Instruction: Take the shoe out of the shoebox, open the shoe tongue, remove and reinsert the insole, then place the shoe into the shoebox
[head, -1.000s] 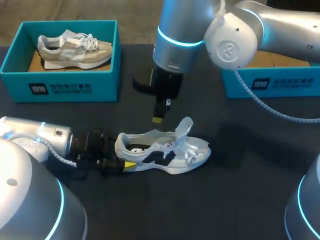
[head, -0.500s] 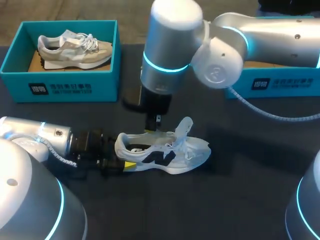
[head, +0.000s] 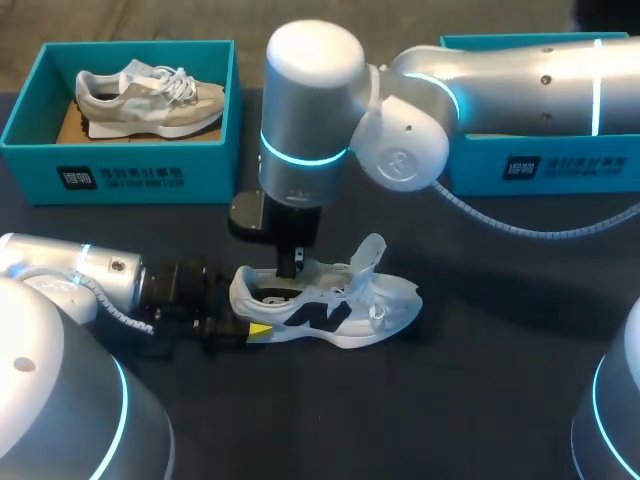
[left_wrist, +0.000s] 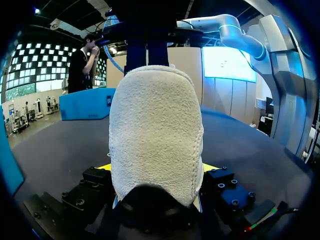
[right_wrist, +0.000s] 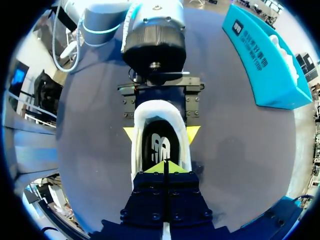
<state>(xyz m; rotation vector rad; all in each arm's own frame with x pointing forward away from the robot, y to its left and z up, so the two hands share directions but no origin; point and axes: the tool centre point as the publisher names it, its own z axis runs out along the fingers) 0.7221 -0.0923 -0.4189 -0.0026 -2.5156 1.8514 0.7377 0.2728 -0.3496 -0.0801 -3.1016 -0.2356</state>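
— What sits on the dark table (head: 480, 400), off to the side?
— A teal box (head: 210, 170), open on top, at the far left corner. A grey-beige sneaker (head: 150, 98) with white laces stands in it on its sole, toe pointing toward the middle of the table.
— Anything under it?
— Brown cardboard (head: 68, 125) shows by the heel. A printed label (head: 120, 180) is on the box's near wall.

Left pincer (left_wrist: 157, 167) low, clamping shoe (head: 345, 305) heel, right pincer (right_wrist: 164, 167) pointing down, fingers together
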